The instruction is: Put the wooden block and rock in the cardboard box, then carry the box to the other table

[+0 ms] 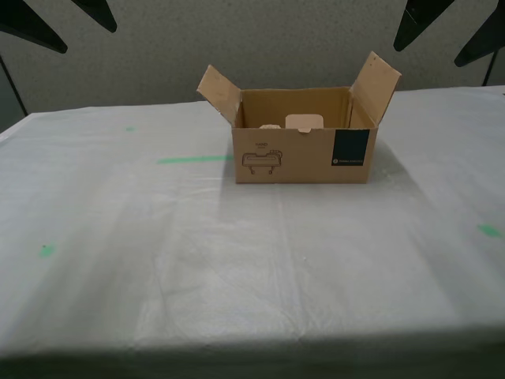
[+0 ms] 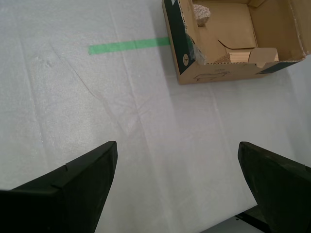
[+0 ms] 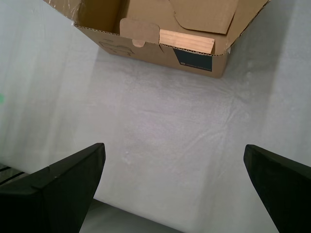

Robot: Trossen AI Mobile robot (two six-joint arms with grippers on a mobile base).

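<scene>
You have one cardboard box standing on the white-cloth bench, holding one wooden block and one rock, while my first tool and my second tool both hang wide and empty.

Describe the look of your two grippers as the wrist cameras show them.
My first gripper and my second gripper look alike: two matte black, wedge-shaped fingers each, broad at the base and tapering to blunt tips. No cables or markings show.
</scene>
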